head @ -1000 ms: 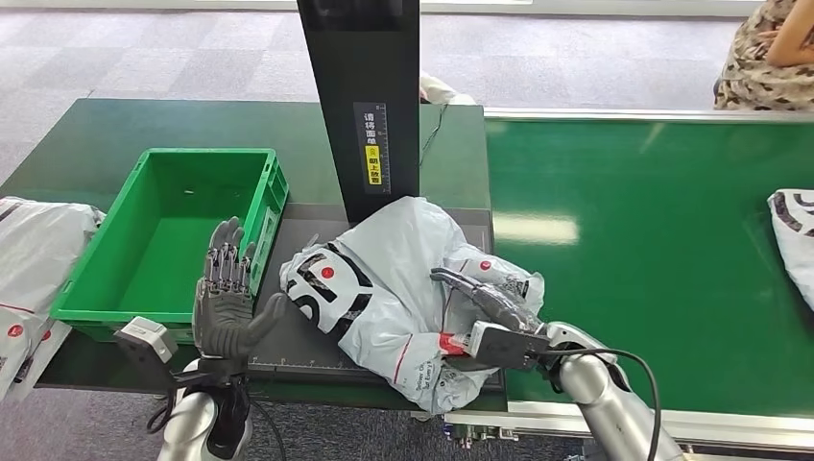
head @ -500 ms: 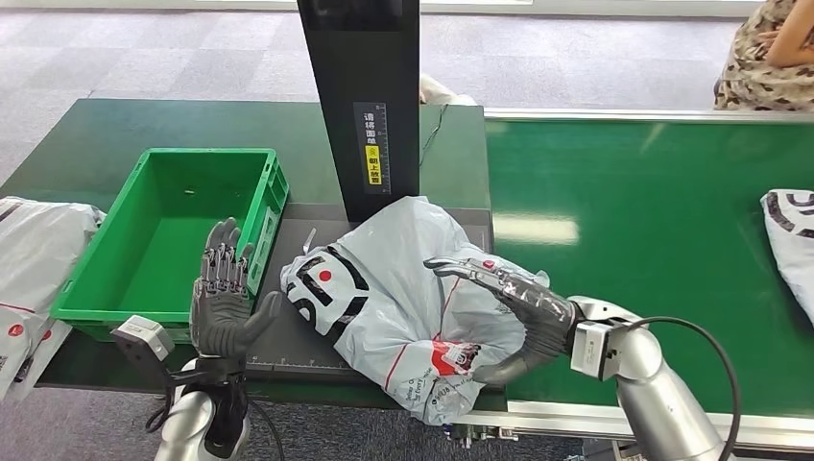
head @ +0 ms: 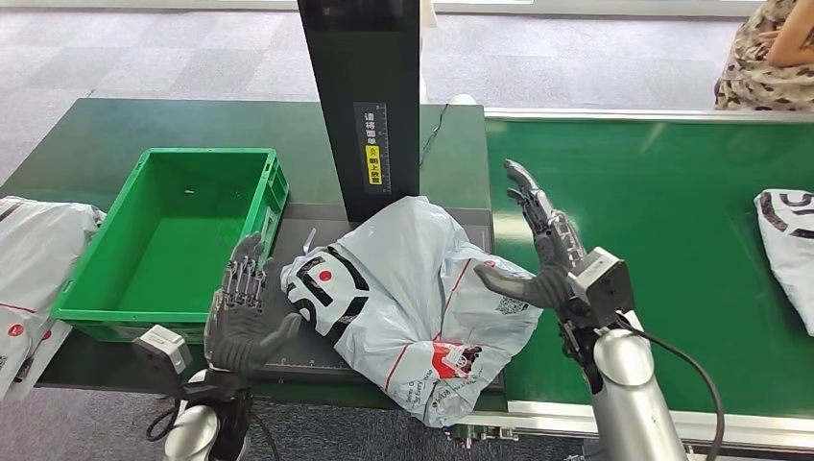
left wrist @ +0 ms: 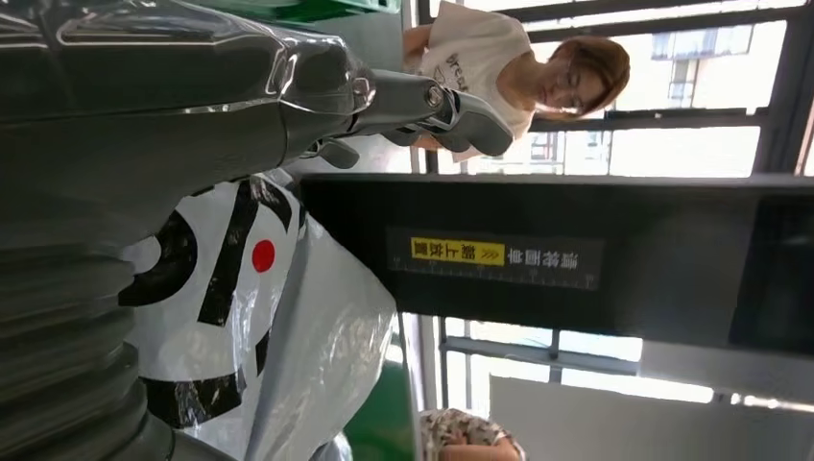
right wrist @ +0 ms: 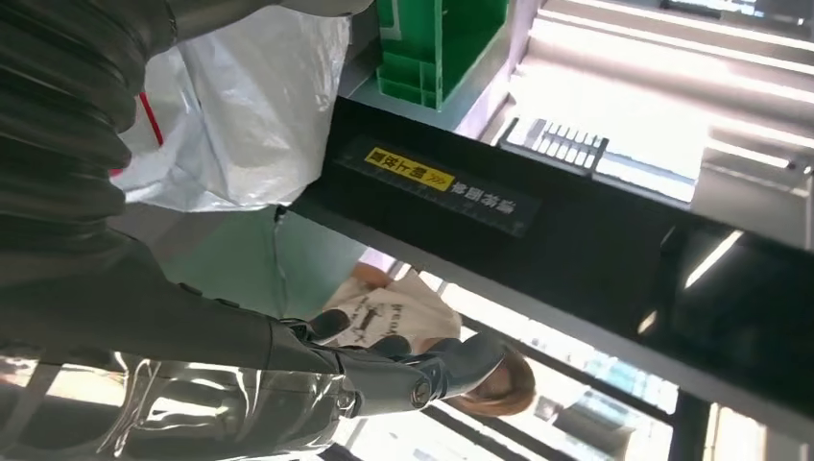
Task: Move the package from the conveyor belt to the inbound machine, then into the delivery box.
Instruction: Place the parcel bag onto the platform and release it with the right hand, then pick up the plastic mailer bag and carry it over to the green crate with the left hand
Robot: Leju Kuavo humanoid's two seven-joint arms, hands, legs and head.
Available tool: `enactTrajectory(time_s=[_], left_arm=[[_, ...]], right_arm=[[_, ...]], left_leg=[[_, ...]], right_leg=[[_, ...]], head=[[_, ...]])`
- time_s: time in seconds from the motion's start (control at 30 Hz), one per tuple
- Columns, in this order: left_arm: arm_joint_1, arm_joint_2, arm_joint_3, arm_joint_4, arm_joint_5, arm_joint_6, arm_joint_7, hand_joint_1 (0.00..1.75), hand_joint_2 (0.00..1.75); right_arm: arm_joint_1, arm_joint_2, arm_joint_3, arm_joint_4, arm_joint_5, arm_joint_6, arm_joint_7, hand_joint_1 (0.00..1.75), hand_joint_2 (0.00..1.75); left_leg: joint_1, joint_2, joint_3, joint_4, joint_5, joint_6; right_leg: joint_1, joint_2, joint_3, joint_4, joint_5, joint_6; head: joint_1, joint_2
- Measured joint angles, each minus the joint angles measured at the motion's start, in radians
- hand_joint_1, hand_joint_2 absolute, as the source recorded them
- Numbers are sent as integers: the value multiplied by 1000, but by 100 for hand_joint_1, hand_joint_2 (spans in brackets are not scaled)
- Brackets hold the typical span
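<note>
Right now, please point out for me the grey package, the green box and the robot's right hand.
grey package [head: 408, 279], head view, on the crumpled grey plastic near its middle.
green box [head: 96, 245], head view, on its left wall.
right hand [head: 547, 259], head view, on the palm, with fingers spread beside the package.

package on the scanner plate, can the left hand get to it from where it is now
Probably yes. The left hand is open and upright right beside the package, with only bare plate between them. The green crate sits on its other side, out of the way.
</note>
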Motion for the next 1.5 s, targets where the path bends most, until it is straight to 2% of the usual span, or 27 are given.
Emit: enactTrajectory(time_s=[0.27,0.47,0.6,0.83,0.97,1.0,1.1,1.13,1.27,1.5], left_arm=[[-79,-2,-41,37,-27,-78,20,0,175],[-156,3,-106,110,-86,-78,31,0,175],[-234,13,-177,204,-273,-22,90,0,175],[-419,28,-358,463,-704,70,297,0,175],[-486,33,-434,569,-808,65,345,0,175],[-496,34,-447,586,-824,62,350,25,175],[-517,36,-468,624,-857,46,352,156,175],[-522,37,-471,634,-862,41,351,175,175],[-534,39,-477,655,-884,41,339,175,175],[-538,44,-475,659,-911,99,296,175,175]], right_arm=[[90,54,-45,66,-74,-100,25,0,175],[177,71,-71,32,-13,-239,-12,0,175],[217,80,-89,-23,26,-313,-45,0,175],[253,97,-123,-105,6,-334,-104,0,175],[259,108,-132,-125,6,-331,-111,0,175],[260,111,-134,-128,6,-331,-111,0,175],[265,120,-141,-132,6,-330,-112,0,175],[267,122,-143,-133,6,-330,-112,0,175],[275,128,-150,-139,6,-331,-112,0,175],[289,133,-162,-151,3,-331,-111,0,175]], left_leg=[[0,0,0,0,0,0],[0,-1,0,0,0,0],[0,0,0,0,0,0],[0,0,0,0,1,-1],[0,1,0,0,1,-1],[0,1,0,0,1,-1],[0,1,0,0,1,-1],[0,1,0,0,1,-1],[0,1,0,0,1,-1],[0,0,0,0,2,-1]], right_leg=[[0,0,0,0,0,0],[0,0,0,0,0,0],[0,0,0,0,0,0],[0,0,0,0,2,-2],[0,1,0,0,2,-2],[0,1,0,0,2,-2],[0,1,0,0,2,-2],[0,1,0,0,2,-2],[0,0,0,0,2,-2],[0,0,1,0,2,-2]], head=[[0,0],[0,0],[0,0],[0,0],[0,0],[0,0],[0,0],[0,0],[0,0],[0,0]])
